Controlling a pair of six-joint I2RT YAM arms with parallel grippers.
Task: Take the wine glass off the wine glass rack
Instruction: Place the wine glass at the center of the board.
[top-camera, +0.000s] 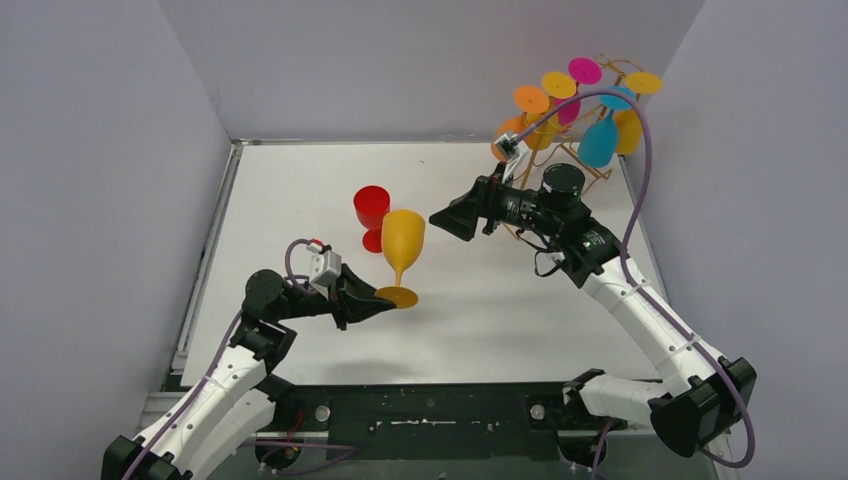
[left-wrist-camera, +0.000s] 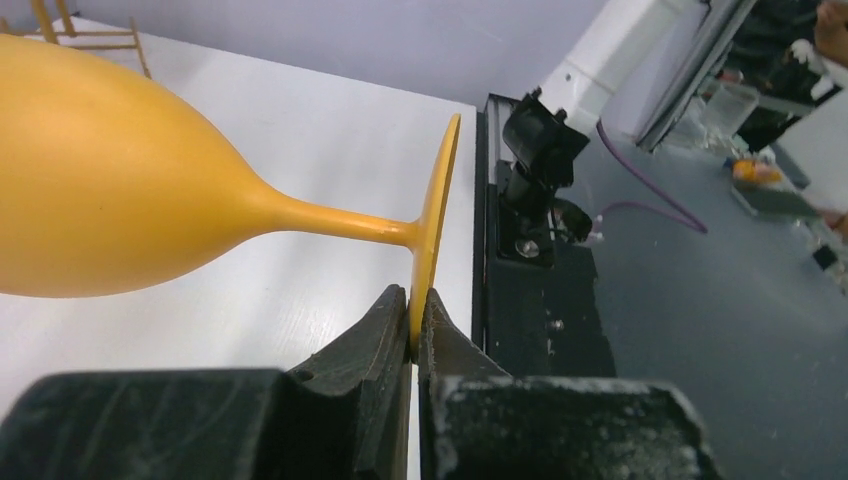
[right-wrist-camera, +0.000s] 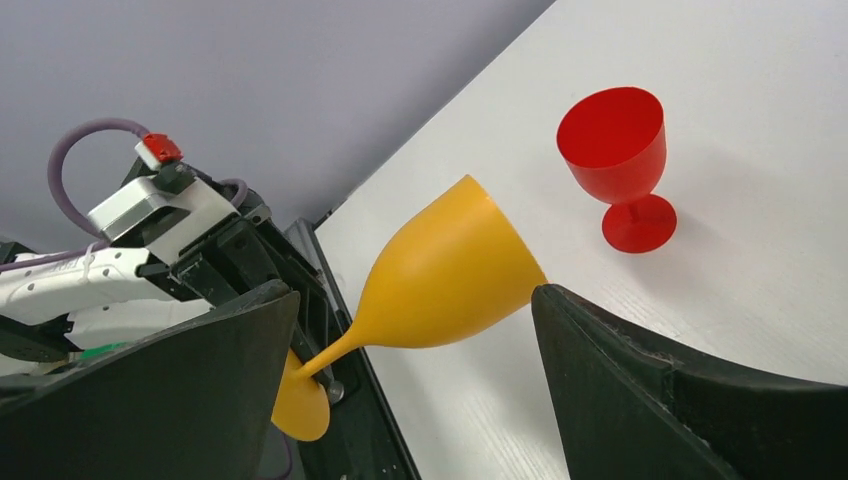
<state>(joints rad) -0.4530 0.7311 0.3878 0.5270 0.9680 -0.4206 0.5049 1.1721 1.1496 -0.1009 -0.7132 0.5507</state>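
Left gripper (left-wrist-camera: 414, 335) is pinching the amber plastic wine glass (top-camera: 403, 238) by its foot rim, steadying it on its side; right gripper (top-camera: 441, 220) is gaping empty alongside.

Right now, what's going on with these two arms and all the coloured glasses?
The left gripper is pinching the yellow wine glass by the rim of its foot, over the middle of the table. The right gripper is open, pointing at the glass's bowl without touching it. A red glass stands on the table just behind. More coloured glasses hang upside down on the gold wire rack in the far right corner.
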